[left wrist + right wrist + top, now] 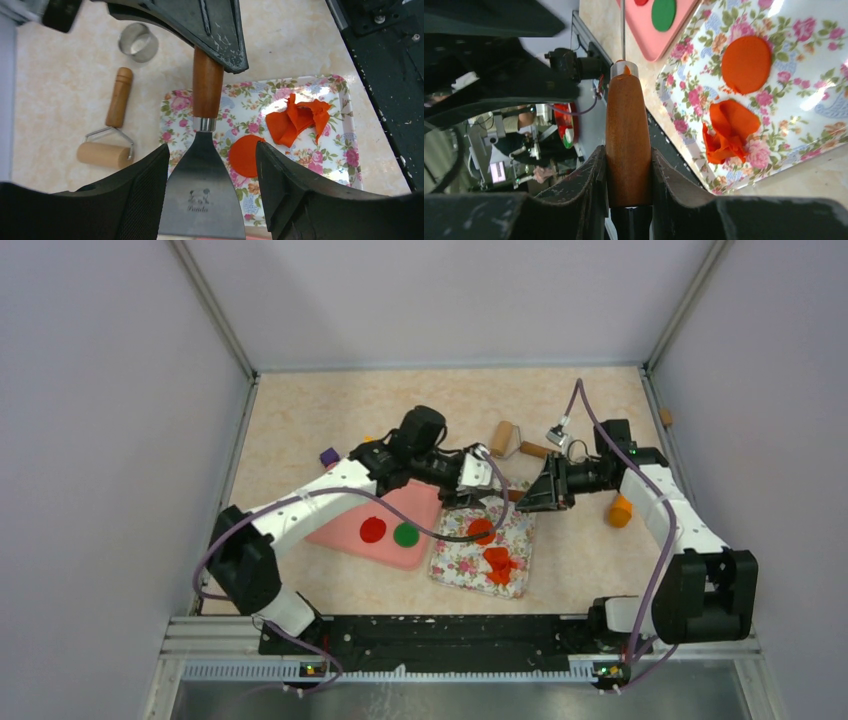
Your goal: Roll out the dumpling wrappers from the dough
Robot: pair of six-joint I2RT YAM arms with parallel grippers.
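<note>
Gripping a metal scraper [202, 195] by its wooden handle, the right gripper [628, 165] holds the blade over one end of a floral tray [345, 85]. The left gripper [212, 147] is spread wide, one finger on either side of the blade. A flat orange-red dough disc [245, 156] lies on the tray just beside the crumpled dough scrap [297, 120].

Pale lilac walls [440, 300] enclose a beige marbled tabletop [300, 430] under even light.
</note>
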